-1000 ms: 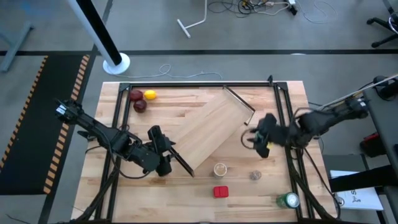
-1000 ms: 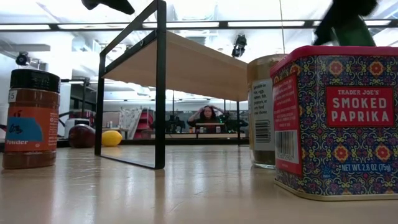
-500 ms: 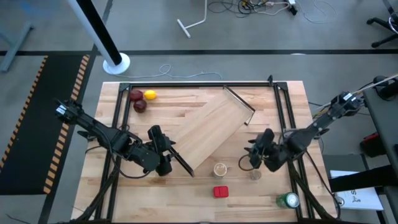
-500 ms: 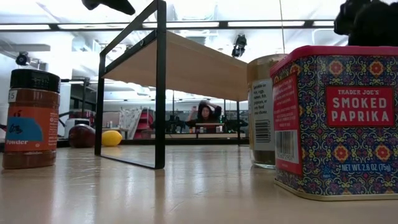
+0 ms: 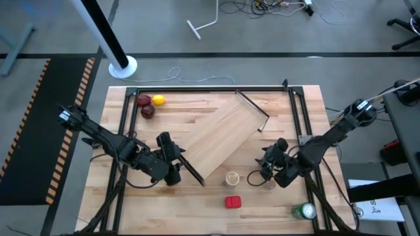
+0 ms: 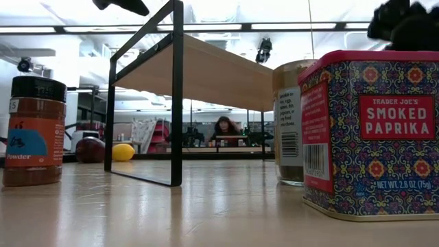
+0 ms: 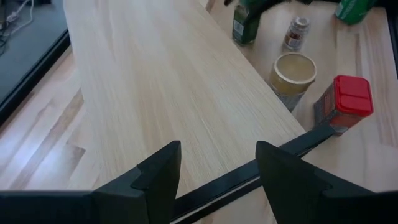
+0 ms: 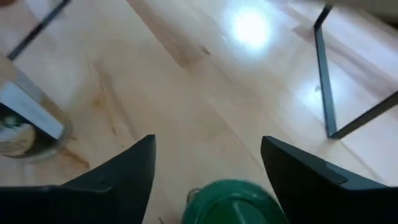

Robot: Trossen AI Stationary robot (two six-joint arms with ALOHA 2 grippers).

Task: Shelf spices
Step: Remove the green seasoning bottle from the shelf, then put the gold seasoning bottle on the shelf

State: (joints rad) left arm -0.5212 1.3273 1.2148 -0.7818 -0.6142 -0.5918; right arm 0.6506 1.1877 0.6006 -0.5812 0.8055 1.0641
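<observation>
Well, my right end effector [image 5: 266, 174]: low over the counter [image 5: 197, 105] toward its near edge, right of the middle, spread wide to either side of the green-lidded jar [image 8: 230, 202] and, as I judge it, not pressing on it.
Green-lidded jar: upright on the counter, just beside the tiny grey-lidded jar [image 7: 297, 32], not on the shelf [image 5: 223, 134].
Why so placed: straddling the lid from above lets me either close on it or lift clear without tipping it.
My left end effector [image 5: 176, 169]: at the shelf's near-left end, over its black rail [image 7: 242, 180]; it is set part open, astride the rail. I take it to be steadying the shelf.
Shelf: slantwise across the middle of the counter, standing on its black legs; no jar on it yet.
Other spices: tan jar [image 5: 231, 178] and red tin [image 5: 232, 202] near the near edge, well apart from the shelf top.
Contents: the red tin reads smoked paprika; the black-lidded jar [image 6: 34, 130] holds orange-brown powder.
Not mine to move: fruits [image 5: 149, 105] at the far-left corner, green can [image 5: 304, 211] at the near-right corner.
</observation>
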